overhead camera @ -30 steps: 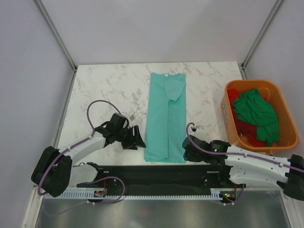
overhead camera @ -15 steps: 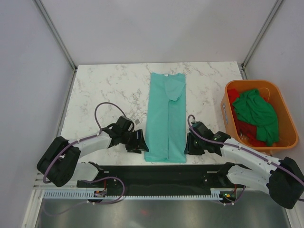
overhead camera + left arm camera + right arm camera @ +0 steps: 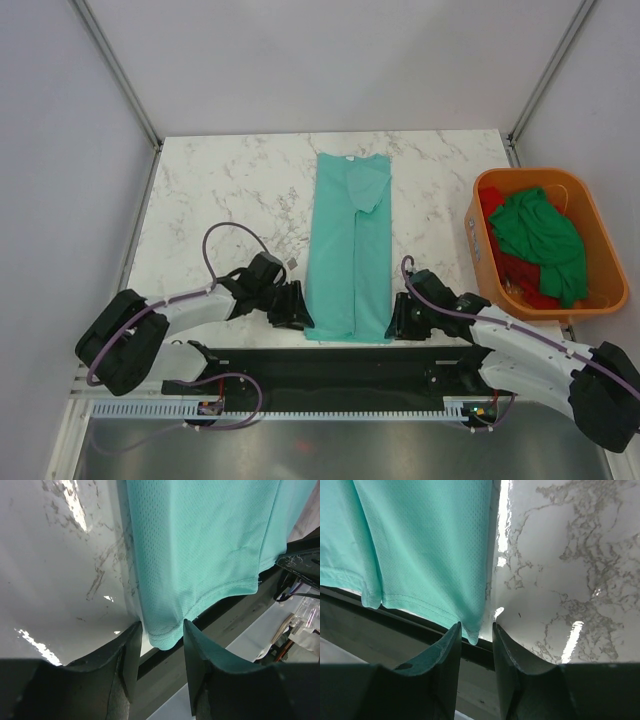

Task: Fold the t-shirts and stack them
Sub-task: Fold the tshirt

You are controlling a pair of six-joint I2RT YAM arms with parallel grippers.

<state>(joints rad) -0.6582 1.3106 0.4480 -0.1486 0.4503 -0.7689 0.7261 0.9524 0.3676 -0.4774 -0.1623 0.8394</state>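
Lying on the table: we see a long, light-teal mesh t-shirt (image 3: 350,250), folded lengthwise into a narrow strip on the white marble-patterned table top (image 3: 220,190). Its collar is at the far end and its hem at the near end.
Sleeve: we see one short sleeve turned in over the upper part of the strip, right of the centre fold.
Hem: we find both near corners at the table's near edge, where a black strip (image 3: 330,365) runs across between the two arm bases.
Left gripper: the black two-finger left gripper (image 3: 298,312) sits low at the near-left hem corner. From its wrist camera we see one finger (image 3: 127,655) on each side of that rounded corner. The jaws stand apart with the cloth between them, unclenched rather than pinching it.
Right gripper: the black two-finger right gripper (image 3: 393,318) sits low at the near-right hem corner. Its fingers (image 3: 451,650) straddle the pointed tip of the cloth with a narrower gap, and we judge it released too, not clamped.
Tub: a rounded orange plastic tub (image 3: 478,240) stands at the right side of the table, well apart from the teal shirt.
Tub contents: we see a crumpled dark-green t-shirt (image 3: 540,235) lying on top of a red t-shirt (image 3: 525,287).
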